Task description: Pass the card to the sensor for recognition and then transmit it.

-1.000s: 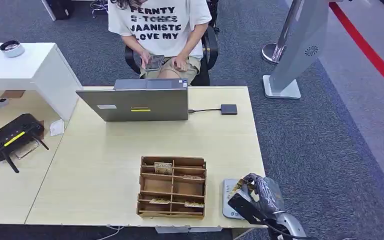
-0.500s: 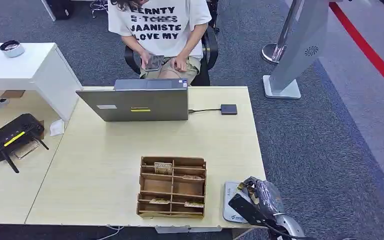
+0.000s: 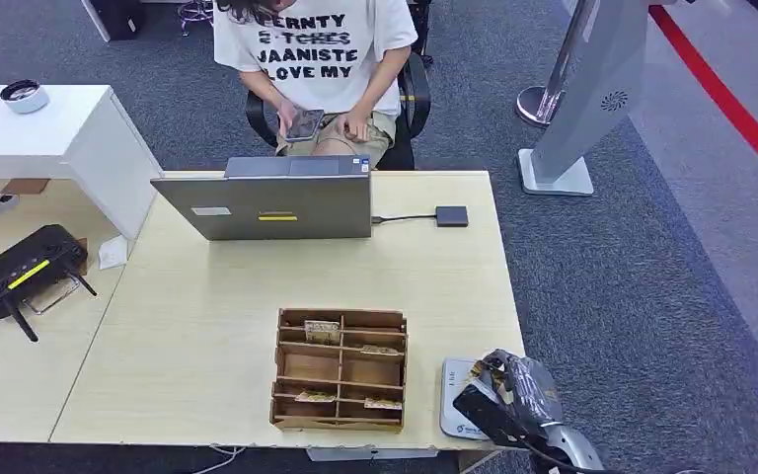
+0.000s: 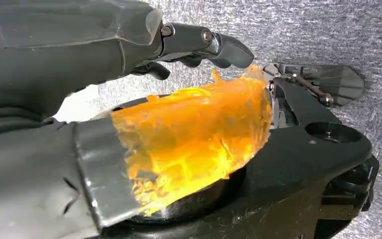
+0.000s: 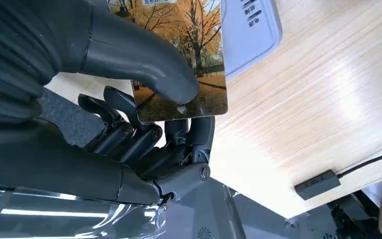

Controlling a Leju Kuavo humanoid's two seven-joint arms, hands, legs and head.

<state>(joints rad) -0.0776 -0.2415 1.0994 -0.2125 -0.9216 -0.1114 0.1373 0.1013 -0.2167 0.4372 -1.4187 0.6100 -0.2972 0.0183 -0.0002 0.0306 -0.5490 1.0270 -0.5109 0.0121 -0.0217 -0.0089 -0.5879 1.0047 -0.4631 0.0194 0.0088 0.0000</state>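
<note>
pale wood: the desk [image 3: 207, 326] i was working over was light-grained timber, with grey carpet [image 3: 632, 276] around it and a red line [image 3: 725, 94] on the floor at the far right.
on the desk: a grey laptop [image 3: 266, 202] stood at the far edge, a small dark hub [image 3: 451, 215] was cabled beside it, and a brown wooden organizer [image 3: 341, 368] with compartments sat near my edge.
beyond the desk: a person [image 3: 321, 59] in a white printed shirt sat in a chair, holding a phone [image 3: 305, 123].
to the left: a black router [image 3: 25, 269] lay on a second wooden surface, next to a white cabinet [image 3: 54, 133].
change: over the last second my right hand [image 3: 513, 390] had eased slightly toward me and down in the head view; the rest stayed as it was.
card: the card [image 5: 184, 59], printed with autumn trees, sat pinched in my right hand, thumb on its face and fingers [image 5: 144, 139] curled behind it.
card and sensor: the card overlapped the far right part of the white sensor [image 5: 251, 30]; i could not tell whether they touched.
sensor place: it lay at the desk's near right corner, just right of the organizer.
left hand: my left hand [image 4: 79, 99] hung over the carpet, fingers open, holding nothing.
</note>
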